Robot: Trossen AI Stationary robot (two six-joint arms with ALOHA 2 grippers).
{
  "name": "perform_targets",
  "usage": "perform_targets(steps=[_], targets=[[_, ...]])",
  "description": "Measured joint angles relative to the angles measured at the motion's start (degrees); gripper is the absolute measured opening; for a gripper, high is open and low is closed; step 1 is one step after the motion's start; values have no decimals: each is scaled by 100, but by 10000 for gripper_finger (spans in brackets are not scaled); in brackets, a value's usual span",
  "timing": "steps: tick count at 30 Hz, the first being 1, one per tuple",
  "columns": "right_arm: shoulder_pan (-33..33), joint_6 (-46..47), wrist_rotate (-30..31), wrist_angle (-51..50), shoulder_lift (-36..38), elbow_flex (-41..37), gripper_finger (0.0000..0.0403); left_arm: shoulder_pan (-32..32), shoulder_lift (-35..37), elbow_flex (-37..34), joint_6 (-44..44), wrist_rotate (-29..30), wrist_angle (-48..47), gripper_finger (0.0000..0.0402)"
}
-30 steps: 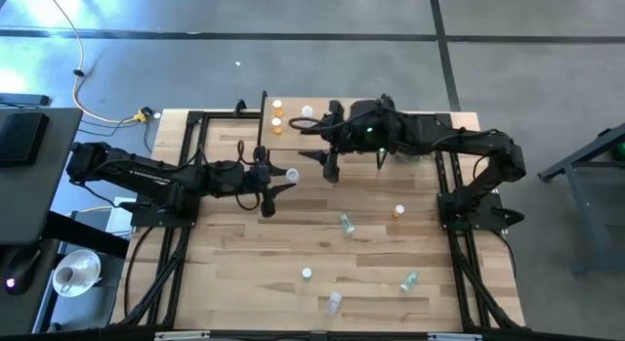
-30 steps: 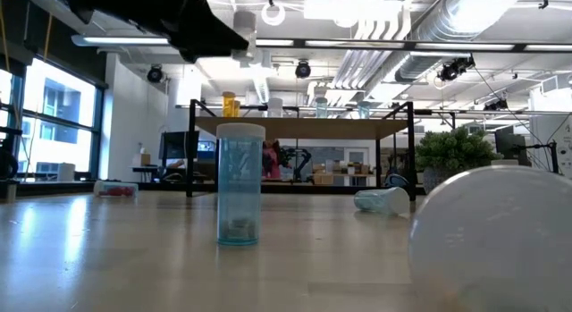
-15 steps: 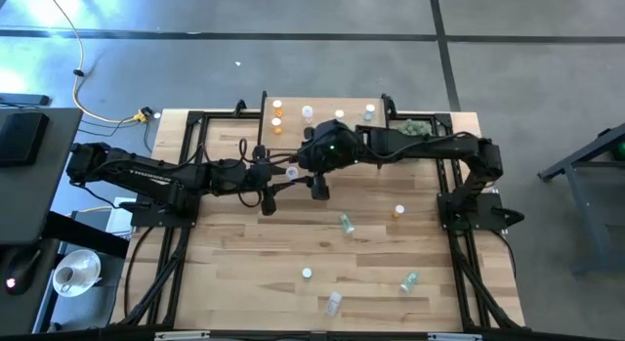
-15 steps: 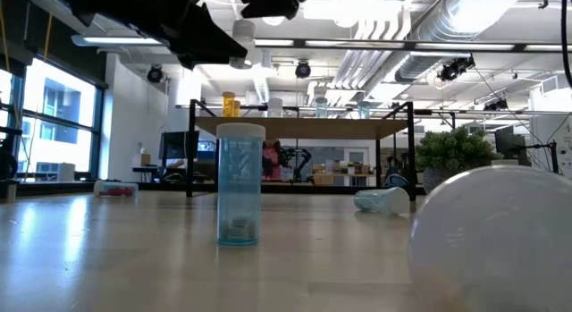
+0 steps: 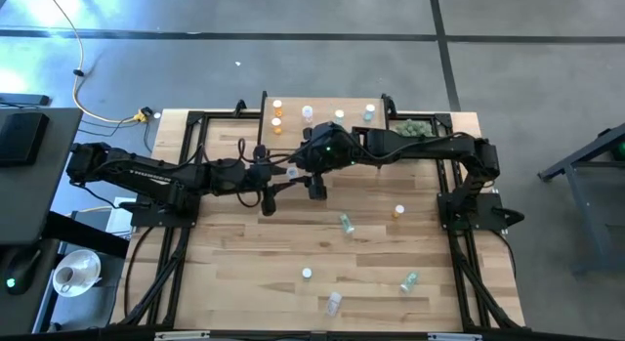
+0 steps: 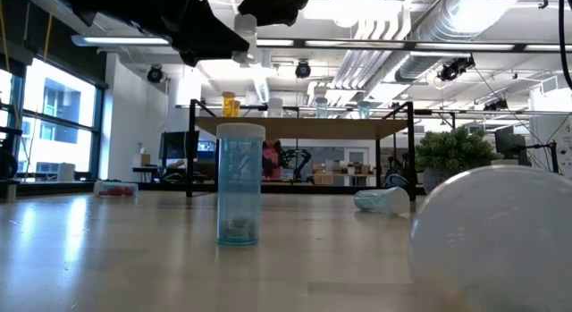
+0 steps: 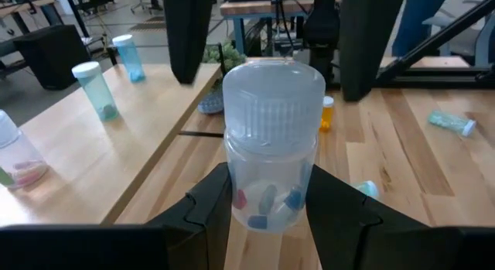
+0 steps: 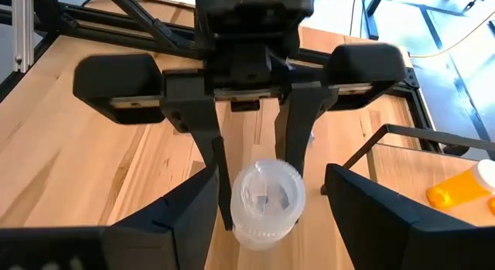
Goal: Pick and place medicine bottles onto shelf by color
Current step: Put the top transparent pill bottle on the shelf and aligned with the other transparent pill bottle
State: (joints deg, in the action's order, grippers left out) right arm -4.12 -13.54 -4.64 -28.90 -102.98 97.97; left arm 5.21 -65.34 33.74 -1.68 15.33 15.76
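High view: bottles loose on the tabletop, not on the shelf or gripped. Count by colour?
Green bottles: 2
Orange bottle: 1
Blue bottle: 1
Lying bottle, tint unclear: 1
Total: 5

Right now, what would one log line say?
left tool: shut on clear white-capped bottle | right tool: open around it | handover near light-wood shelf

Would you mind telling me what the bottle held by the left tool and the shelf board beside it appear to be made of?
The bottle looks like clear, glossy plastic: the pills inside show through its wall, and its ribbed cap is whitish and translucent. The shelf board looks like light, matte wood, with visible grain. The left tool grips the bottle.
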Motion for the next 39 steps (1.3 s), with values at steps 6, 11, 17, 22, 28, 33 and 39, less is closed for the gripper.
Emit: perform_targets(steps=[6, 11, 17, 22, 28, 33, 39], targets=[[0, 66, -4, -21, 0, 0, 229, 1, 0, 0, -44, -22, 227, 129], [0, 66, -7, -20, 0, 0, 213, 1, 0, 0, -45, -3, 224, 129], [-2, 170, -9, -116, 0, 0, 174, 1, -2, 0, -94, 13, 297, 129], [-2, 214, -9, -128, 1, 0, 147, 1, -2, 0, -106, 27, 354, 129], [-2, 214, -7, -129, 2, 0, 132, 3, -2, 0, -106, 28, 345, 132], [-2, 212, -11, -129, 2, 0, 131, 3, -2, 0, -34, 33, 340, 156], [-2, 150, 20, -133, 2, 0, 130, 3, -2, 0, 1, 50, 336, 199]])
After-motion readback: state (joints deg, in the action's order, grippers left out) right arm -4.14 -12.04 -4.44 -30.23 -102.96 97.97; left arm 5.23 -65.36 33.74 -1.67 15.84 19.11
